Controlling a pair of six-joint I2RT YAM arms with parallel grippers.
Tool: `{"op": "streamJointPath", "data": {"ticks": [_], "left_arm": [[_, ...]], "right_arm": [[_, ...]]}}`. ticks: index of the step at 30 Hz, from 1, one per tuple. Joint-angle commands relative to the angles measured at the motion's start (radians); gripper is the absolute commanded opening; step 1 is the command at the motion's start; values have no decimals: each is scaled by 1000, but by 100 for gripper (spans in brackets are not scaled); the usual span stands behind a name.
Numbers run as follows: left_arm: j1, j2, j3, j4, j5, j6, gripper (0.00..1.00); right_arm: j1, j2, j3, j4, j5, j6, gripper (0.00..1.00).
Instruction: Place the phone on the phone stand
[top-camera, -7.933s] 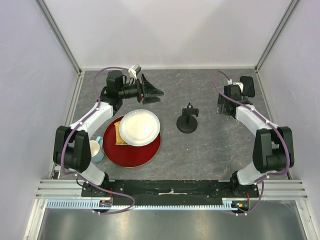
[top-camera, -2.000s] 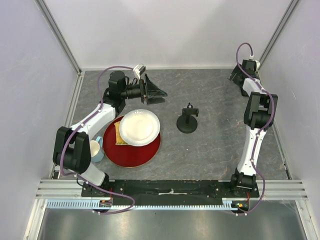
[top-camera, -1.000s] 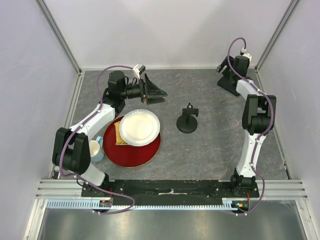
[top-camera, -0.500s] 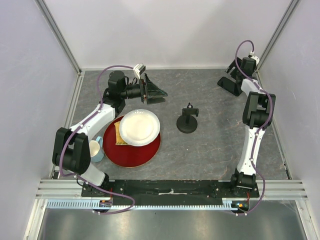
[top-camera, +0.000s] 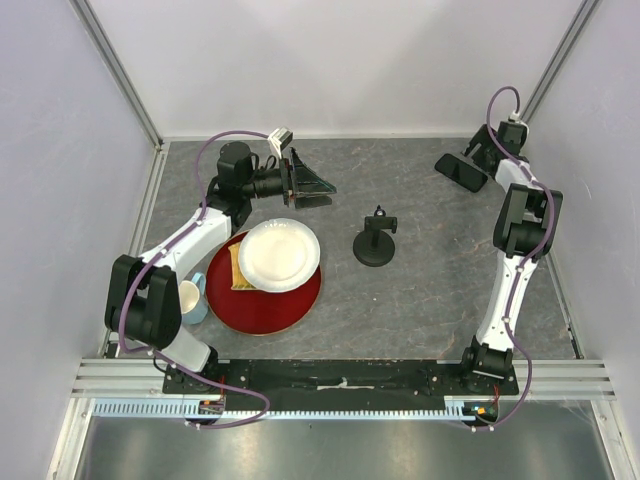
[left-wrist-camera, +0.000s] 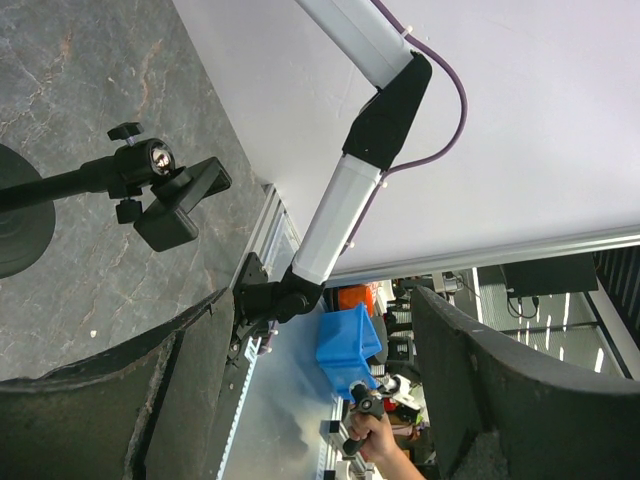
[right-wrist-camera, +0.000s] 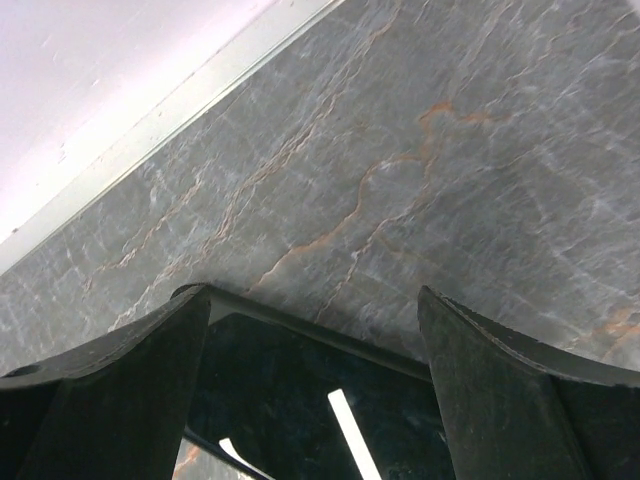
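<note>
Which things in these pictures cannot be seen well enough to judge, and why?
- Right wrist view: the phone is cut off by the bottom edge; whether the fingers press it cannot be told.
- Top view: the yellow item is mostly hidden under the white plate.
- Left wrist view: the base of the phone stand is cut off by the left edge.

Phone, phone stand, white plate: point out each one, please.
phone (top-camera: 460, 171): top external view, middle of its glossy face.
phone stand (top-camera: 373, 251): top external view, its round base.
white plate (top-camera: 279, 254): top external view, its bare centre.
</note>
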Motion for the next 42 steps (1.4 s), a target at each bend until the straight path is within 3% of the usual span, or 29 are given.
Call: {"op": "streamJointPath", "data": {"ticks": [1,18,24,28,37,42], "left_arm": [[-7,-14,-4,37,34,-28,77],[-10,-13,-1,37,38,-28,77],[-19,7,1,37,44,-26,77],[-23,9,2,37,47,-29,77],[-23,-10,5,38,47,-28,77],[-23,-10,4,38,47,-31,77]], "right_arm": [[7,-18,-10,-23,-91,-3,91],[10,-264,-366,28,-225,-52,92],[38,-289,-395,23,-164,-102,97],[81,-265,-355,-16,-64,-151,98],[135,-97,-41,-277,36,-268,98],[144,-36,44,-341,119,-320,98]]}}
